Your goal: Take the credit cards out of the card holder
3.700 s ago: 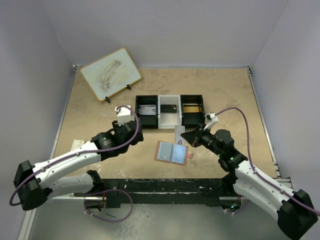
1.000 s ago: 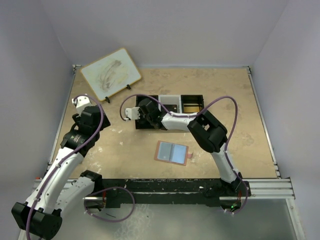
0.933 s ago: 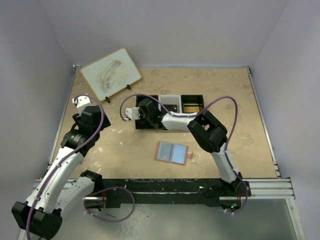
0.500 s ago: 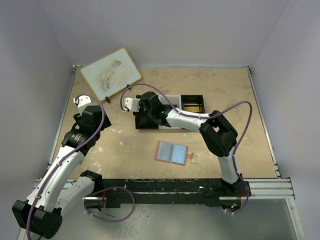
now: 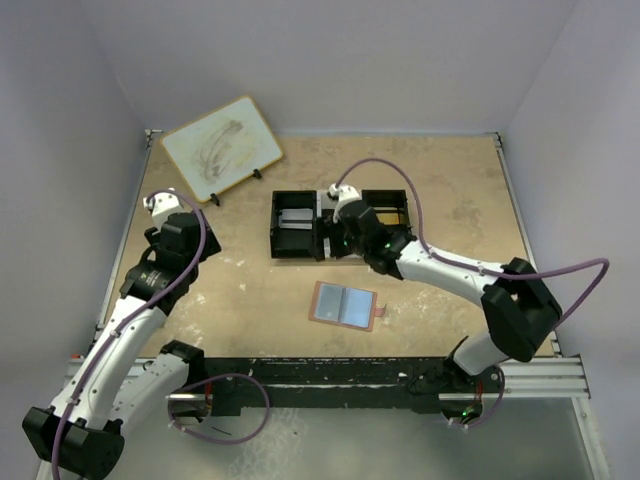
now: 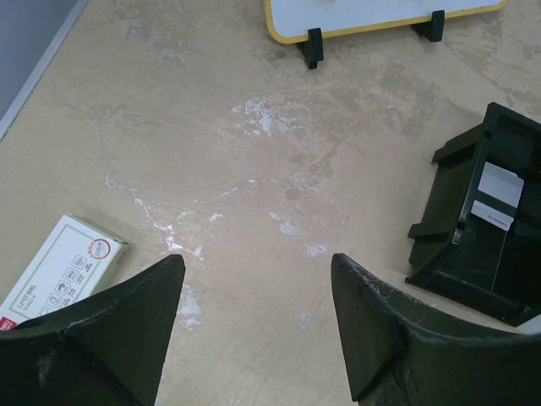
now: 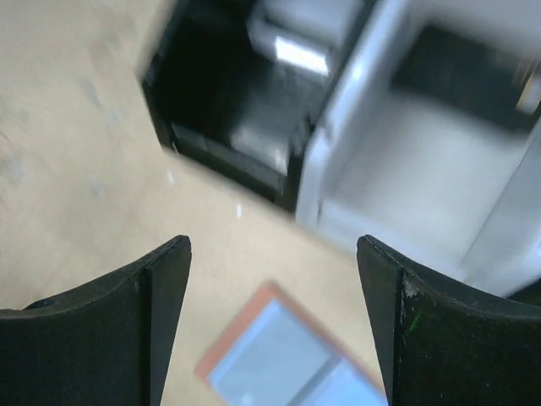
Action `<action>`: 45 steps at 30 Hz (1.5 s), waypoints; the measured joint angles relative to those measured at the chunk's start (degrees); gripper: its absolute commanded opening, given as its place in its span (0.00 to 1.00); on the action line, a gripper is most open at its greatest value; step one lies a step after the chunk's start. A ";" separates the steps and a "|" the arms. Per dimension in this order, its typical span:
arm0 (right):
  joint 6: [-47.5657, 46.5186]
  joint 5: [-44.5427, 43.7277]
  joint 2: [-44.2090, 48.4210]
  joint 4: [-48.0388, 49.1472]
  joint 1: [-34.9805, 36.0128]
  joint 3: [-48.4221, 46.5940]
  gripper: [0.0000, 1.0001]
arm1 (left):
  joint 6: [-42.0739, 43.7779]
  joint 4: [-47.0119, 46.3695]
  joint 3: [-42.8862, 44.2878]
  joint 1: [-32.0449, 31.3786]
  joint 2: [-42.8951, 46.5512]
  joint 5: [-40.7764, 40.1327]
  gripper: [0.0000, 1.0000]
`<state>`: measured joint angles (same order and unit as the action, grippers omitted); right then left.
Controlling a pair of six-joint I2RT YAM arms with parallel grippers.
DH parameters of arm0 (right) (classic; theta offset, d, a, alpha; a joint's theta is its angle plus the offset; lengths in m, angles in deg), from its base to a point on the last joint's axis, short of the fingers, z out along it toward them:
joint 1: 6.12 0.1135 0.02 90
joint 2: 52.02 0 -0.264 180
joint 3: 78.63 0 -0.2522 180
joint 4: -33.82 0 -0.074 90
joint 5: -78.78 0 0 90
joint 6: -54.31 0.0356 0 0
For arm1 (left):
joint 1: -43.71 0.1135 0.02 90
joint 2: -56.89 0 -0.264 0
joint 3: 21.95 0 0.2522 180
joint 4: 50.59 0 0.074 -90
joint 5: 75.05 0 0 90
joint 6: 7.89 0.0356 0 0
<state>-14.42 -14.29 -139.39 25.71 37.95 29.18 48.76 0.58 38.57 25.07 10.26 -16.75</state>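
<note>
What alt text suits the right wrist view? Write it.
Blurred view past the open, empty right gripper: the card holder lies open on the table near the bottom edge, with the tray's black and white compartments beyond.

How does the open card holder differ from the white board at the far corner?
The card holder lies flat and opened out; the board stands propped up, tilted. The card holder is reddish-brown with grey-blue inside; the board is white with a yellow rim. The board looks larger. Both are rectangular.
</note>
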 measured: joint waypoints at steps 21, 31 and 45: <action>39.06 -23.10 -10.84 -26.43 16.79 -0.09 0.76 | 0.00 0.00 0.00 0.00 -0.35 0.15 0.68; 41.64 -24.39 -11.69 -26.38 17.49 0.46 0.48 | 0.00 0.00 0.00 0.00 -0.72 0.22 0.68; 39.65 -15.15 -3.93 -11.28 15.85 11.69 0.36 | 0.24 -0.66 -0.15 0.00 -0.90 3.78 0.66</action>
<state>25.23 -29.44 -143.32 14.43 53.80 40.87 49.01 -0.08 38.42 25.07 9.36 -12.97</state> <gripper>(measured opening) 0.442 0.680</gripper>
